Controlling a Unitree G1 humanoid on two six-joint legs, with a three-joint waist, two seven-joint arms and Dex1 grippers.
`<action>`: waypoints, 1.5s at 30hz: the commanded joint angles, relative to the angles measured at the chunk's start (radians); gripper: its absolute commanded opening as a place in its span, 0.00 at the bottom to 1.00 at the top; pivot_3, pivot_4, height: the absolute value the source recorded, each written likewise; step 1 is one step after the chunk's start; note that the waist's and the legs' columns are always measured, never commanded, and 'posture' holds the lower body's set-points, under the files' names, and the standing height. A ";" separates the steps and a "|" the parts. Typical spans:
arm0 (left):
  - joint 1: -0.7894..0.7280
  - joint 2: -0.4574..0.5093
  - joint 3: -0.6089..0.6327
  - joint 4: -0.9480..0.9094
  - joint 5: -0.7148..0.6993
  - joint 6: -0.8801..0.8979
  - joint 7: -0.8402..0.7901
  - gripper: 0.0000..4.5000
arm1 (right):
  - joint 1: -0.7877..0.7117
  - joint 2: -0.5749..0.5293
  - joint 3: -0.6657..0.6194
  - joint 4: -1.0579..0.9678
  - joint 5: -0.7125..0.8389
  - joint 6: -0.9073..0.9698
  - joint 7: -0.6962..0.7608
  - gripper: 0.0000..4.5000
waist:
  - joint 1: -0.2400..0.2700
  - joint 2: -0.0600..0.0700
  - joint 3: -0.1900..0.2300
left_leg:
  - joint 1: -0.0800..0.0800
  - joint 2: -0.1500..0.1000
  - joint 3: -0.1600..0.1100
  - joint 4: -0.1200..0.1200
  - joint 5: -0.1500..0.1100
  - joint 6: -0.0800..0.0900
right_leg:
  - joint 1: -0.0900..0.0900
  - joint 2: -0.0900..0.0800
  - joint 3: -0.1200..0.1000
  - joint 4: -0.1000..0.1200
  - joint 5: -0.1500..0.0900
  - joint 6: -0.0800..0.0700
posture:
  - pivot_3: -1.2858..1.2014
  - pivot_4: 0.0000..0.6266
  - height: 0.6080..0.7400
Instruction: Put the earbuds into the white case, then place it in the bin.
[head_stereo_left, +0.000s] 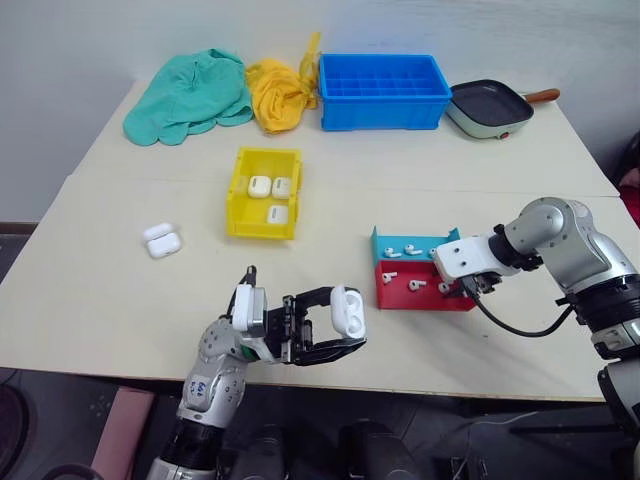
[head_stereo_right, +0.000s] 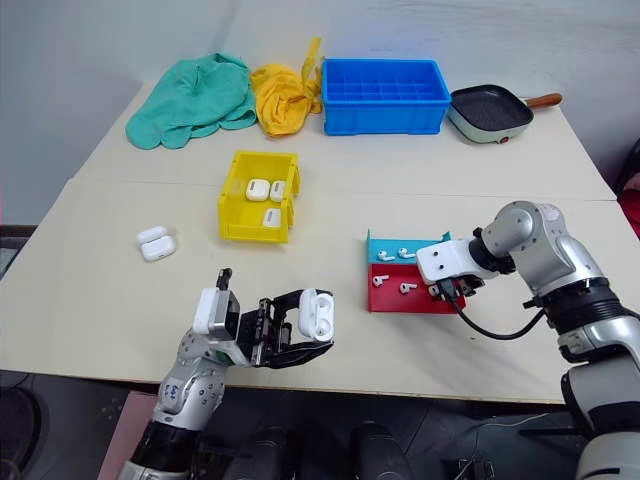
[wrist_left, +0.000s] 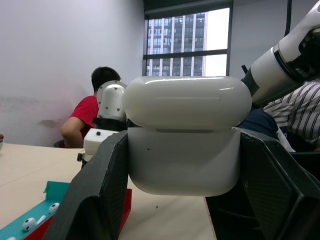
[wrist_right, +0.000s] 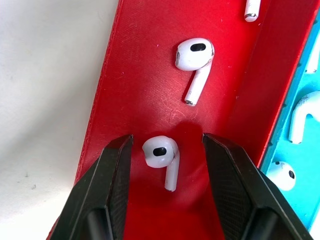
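Behind the pale table (head_stereo_left: 100, 300) we see a plain white wall, and in the left wrist view a window with tall buildings and a seated person in a red shirt (wrist_left: 87, 117).

On the table stands the yellow bin (head_stereo_left: 265, 192) with three closed white cases (head_stereo_left: 271, 187) inside it. At the far edge sits a blue compartmented crate (head_stereo_left: 383, 90), and its compartments look empty as far as we can see. Beside it are a small pan (head_stereo_left: 489, 108), a yellow cloth (head_stereo_left: 280, 92) and a green cloth (head_stereo_left: 190, 95). Another case (head_stereo_left: 160, 240) lies open on the table, left of the bin.

Near the right arm a teal tray (head_stereo_left: 400, 245) and a red tray (head_stereo_left: 415, 290) lie side by side, touching. Both hold loose earbuds (wrist_right: 194, 60); we count at least three in the red tray in the right wrist view, but the number in the teal one is hard to tell.

Our left gripper (head_stereo_left: 335, 320) is closed on the white case (wrist_left: 187, 135), one finger on each side of its lower half, holding it above the near edge of the table. The lid is open.

Our right gripper (wrist_right: 166, 165) points down into the red tray with its fingers (wrist_right: 107, 195) apart. One earbud (wrist_right: 162, 157) lies between them, touching neither.

We can read no writing or brand on any object.
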 joint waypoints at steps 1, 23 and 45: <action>0.003 0.002 -0.004 -0.043 -0.008 0.000 0.007 0.62 | -0.019 0.003 -0.001 0.022 -0.018 -0.018 0.012 0.49 | 0.000 0.000 0.000 | 0.000 0.000 0.000 0.000 0.000 0.000 | 0.000 0.000 0.000 0.000 0.000 0.000 | 0.52 0.24 1.00; -0.009 0.006 -0.013 -0.043 0.003 -0.005 0.018 0.62 | -0.015 0.006 -0.012 0.039 -0.012 -0.023 0.040 0.10 | 0.000 0.000 0.000 | 0.000 0.000 0.000 0.001 0.000 0.000 | 0.001 0.000 0.000 0.000 0.000 0.000 | 0.52 0.24 1.00; -0.236 -0.090 0.038 0.054 -0.132 0.072 -0.043 0.62 | 0.488 0.245 -0.756 -0.987 1.169 0.555 -0.572 0.10 | 0.004 0.000 0.001 | -0.003 0.000 -0.008 0.002 -0.001 -0.001 | 0.003 0.001 -0.008 0.000 0.000 0.001 | 0.52 0.24 1.00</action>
